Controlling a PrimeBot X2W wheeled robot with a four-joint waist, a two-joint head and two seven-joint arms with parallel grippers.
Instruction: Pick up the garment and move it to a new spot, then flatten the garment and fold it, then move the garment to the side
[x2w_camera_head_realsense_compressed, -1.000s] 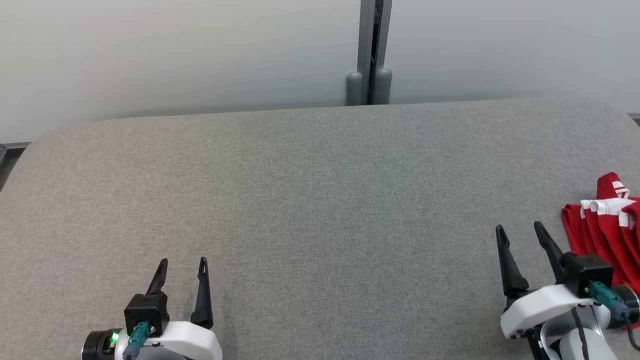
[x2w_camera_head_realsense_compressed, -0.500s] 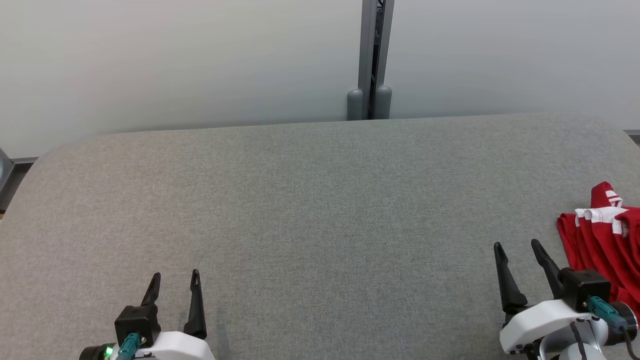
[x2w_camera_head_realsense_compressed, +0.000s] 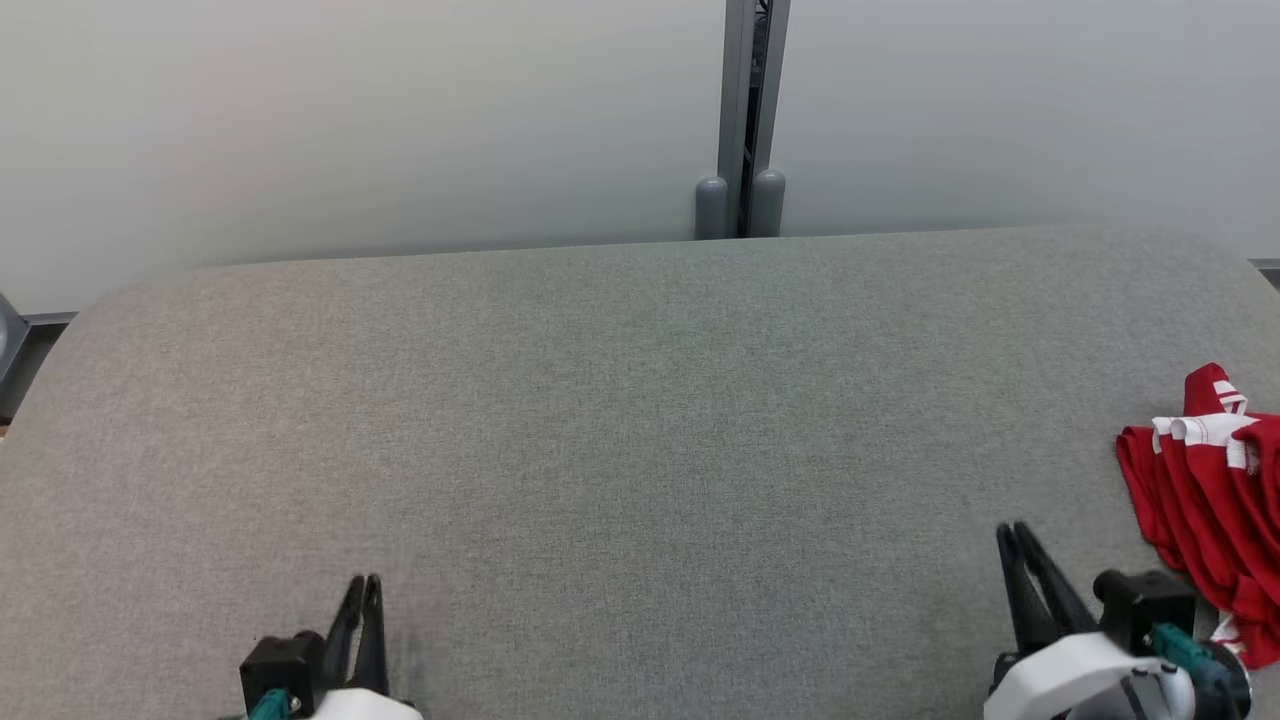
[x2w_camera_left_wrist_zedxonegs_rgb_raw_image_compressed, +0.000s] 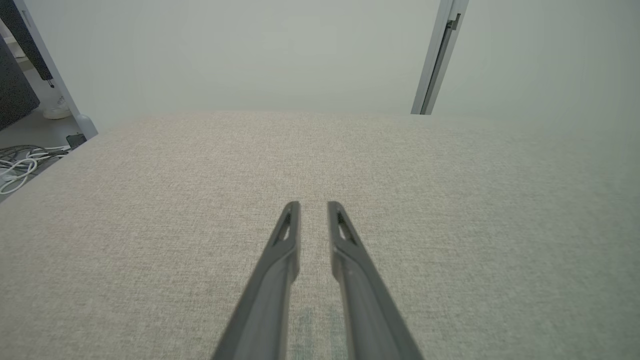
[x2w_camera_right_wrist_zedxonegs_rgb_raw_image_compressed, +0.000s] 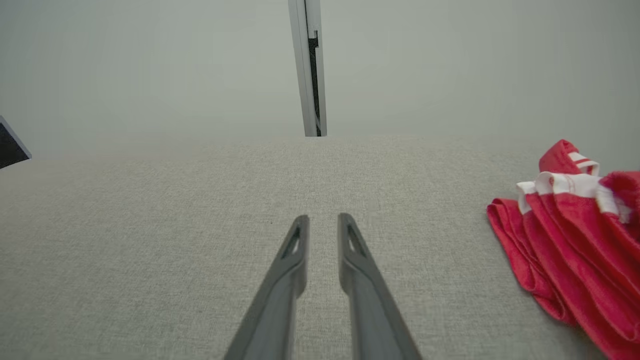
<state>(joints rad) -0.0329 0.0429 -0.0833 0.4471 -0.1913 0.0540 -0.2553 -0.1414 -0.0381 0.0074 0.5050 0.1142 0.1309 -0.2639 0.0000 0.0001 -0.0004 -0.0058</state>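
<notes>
Jaws of left gripper (x2w_camera_head_realsense_compressed: 366, 580) and right gripper (x2w_camera_head_realsense_compressed: 1010, 530) now stand narrower, empty, the garment (x2w_camera_head_realsense_compressed: 1200, 480) lying folded nearby, already set aside.

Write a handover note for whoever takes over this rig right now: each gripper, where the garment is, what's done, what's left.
Left gripper: jaws a narrow gap apart, empty, over the grey table.
Right gripper: same narrow gap, empty.
Red-and-white garment: folded at the table's right edge, beside the right gripper, no longer touched.
Done: the garment is folded and set aside.
Left: nothing more to do with the garment.
</notes>
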